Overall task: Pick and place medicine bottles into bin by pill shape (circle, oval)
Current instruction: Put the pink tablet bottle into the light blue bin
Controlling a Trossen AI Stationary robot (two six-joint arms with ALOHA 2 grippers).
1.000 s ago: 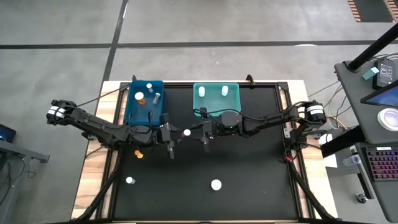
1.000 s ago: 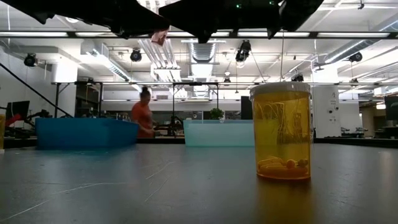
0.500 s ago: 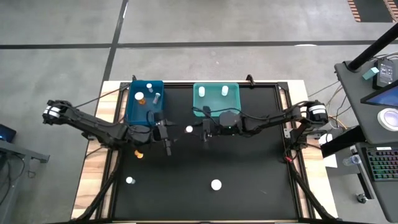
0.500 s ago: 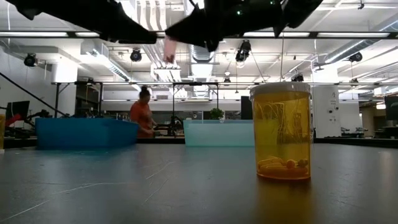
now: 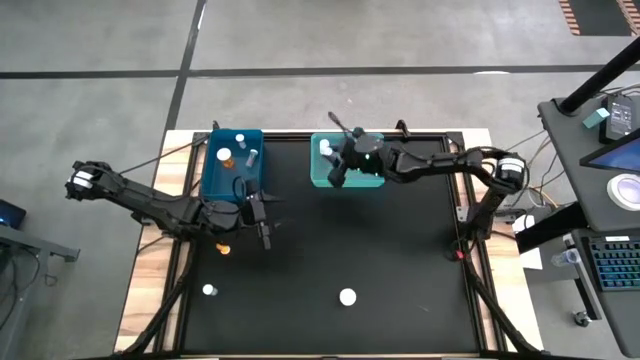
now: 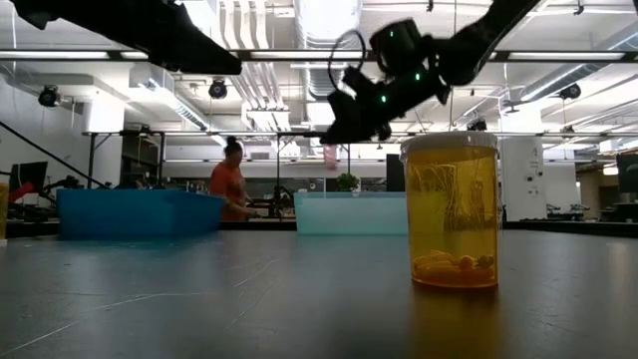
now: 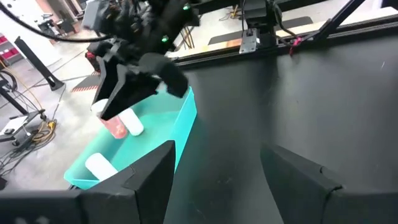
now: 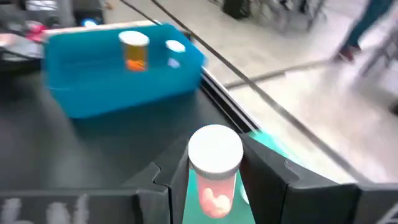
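The black surface (image 5: pixel 380 260) fills the centre of the high view, and the two bins stand side by side along its upper edge so that each pill shape has its own target. The blue bin (image 5: pixel 232 160) sits upper left of centre and already holds three bottles. The teal bin (image 5: pixel 345 160) is just to its right, with two white-capped bottles lying inside, seen best in the left wrist view.

The right arm reaches in from the right edge of the high view, and the right gripper (image 5: pixel 340 165) hangs over the teal bin, placed there, I judge, for a drop. It is clamped on a clear bottle (image 8: pixel 214 171) with a white cap and pinkish pills; in the right wrist view the bottle stands upright between the fingers (image 8: pixel 270 171), above the bin's near rim, not yet released.

The left arm waits at centre left of the high view, its left gripper (image 5: pixel 262 225) spread wide and empty over bare surface just below the blue bin.

Several bottles remain to be sorted: an amber bottle (image 6: pixel 449 209) standing upright at the right of the low view, a small one (image 5: pixel 208 290) at lower left of the high view, and an orange one (image 5: pixel 223 246) beside the left arm.
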